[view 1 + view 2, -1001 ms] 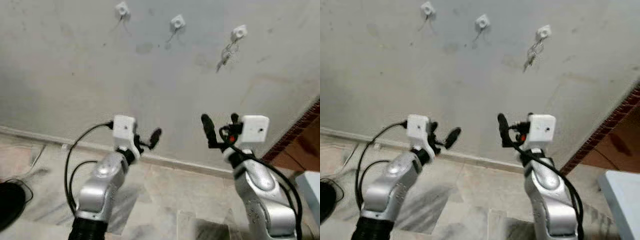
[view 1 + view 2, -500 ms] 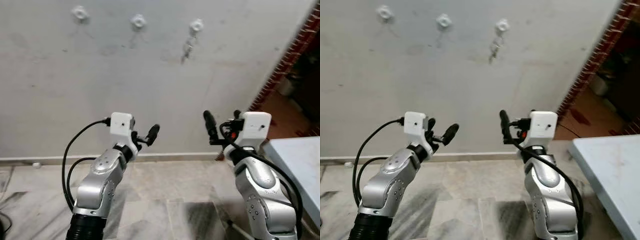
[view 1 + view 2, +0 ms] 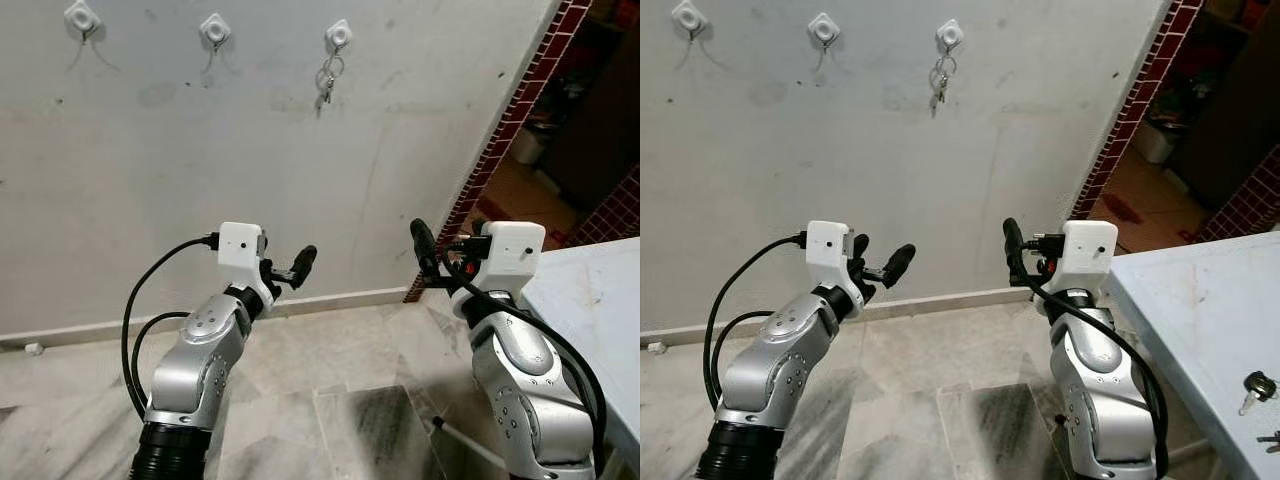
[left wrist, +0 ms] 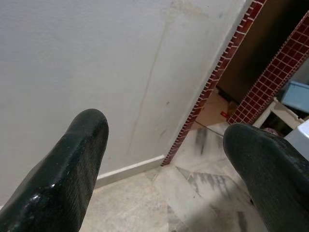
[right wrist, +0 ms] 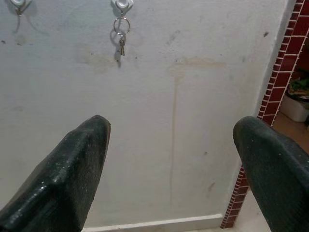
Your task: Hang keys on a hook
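Hooks line the top of the grey wall, three white ones in a row: the left hook (image 3: 81, 17) and the middle hook (image 3: 214, 29) carry nothing, while the right hook (image 3: 338, 34) has a ring of keys (image 3: 325, 82) hanging from it, flat against the plaster. Below, the left hand (image 3: 283, 272) is raised at chest height with its two black fingers spread apart and nothing between them, pointing toward the base of the wall and the brick-edged doorway (image 3: 510, 110). The right hand (image 3: 446, 250) is raised level with it, fingers likewise wide apart and empty, aimed up at the wall so that the hung keys sit in its line of sight. Further right, a pale worktop (image 3: 1200, 320) carries more keys (image 3: 1252, 389) near its edge, well apart from either hand. Since one set is hung and both hands are free, those loose keys look like the next to fetch for an empty hook.
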Robot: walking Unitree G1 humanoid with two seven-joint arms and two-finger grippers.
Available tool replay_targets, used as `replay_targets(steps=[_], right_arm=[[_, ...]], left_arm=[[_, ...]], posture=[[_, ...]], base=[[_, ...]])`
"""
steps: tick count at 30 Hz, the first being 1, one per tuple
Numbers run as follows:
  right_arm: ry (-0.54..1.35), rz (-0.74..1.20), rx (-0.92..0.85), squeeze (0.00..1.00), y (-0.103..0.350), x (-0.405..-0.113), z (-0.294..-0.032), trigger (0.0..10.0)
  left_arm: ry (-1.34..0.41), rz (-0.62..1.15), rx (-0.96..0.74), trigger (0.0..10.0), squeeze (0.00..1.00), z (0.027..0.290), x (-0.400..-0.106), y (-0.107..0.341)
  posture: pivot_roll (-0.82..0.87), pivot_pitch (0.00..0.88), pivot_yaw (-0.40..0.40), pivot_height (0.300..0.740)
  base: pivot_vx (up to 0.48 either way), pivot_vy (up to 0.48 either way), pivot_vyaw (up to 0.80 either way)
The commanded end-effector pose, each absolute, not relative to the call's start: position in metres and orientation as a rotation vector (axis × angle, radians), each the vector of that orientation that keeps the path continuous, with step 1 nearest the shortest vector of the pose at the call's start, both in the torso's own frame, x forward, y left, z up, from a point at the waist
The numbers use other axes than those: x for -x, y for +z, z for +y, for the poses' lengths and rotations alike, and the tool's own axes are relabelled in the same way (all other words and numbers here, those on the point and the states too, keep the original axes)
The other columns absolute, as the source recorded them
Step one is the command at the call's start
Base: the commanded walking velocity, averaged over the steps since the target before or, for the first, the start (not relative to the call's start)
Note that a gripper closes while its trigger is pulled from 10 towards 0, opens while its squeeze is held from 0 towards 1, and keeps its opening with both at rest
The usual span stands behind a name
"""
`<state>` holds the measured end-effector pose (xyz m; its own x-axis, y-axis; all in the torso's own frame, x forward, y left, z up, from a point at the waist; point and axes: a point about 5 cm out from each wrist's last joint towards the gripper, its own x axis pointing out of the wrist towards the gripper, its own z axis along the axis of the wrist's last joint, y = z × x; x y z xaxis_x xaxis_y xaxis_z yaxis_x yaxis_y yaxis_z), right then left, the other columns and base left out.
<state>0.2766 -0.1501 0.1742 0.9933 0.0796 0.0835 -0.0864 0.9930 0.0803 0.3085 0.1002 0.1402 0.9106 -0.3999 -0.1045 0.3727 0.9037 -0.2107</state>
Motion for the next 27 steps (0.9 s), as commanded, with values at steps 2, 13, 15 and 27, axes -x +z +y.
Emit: replay_targets(steps=[2,13,15,27], right_arm=[[0.077,-0.076,-0.081,0.0,0.175,-0.278,-0.152,10.0],[0.021,-0.048,-0.094,0.0,0.162,-0.28,-0.151,10.0],[0.001,-0.046,-0.099,0.0,0.159,-0.28,-0.151,10.0],[-0.112,-0.039,-0.117,0.0,0.141,-0.269,-0.165,10.0]], left_arm=[[-0.413,0.159,0.191,10.0,0.0,0.097,-0.31,0.14],[-0.443,0.221,0.161,10.0,0.0,0.096,-0.303,0.129],[-0.455,0.229,0.142,10.0,0.0,0.097,-0.301,0.127],[-0.55,0.252,0.096,10.0,0.0,0.087,-0.306,0.127]], posture=[[0.06,0.0,-0.107,0.74],[0.1,0.0,-0.047,0.74],[0.1,0.0,-0.027,0.74],[0.08,0.0,0.064,0.74]], base=[[0.0,0.0,-0.8],[0.0,0.0,-0.8],[0.0,0.0,-0.8],[0.0,0.0,-0.07]])
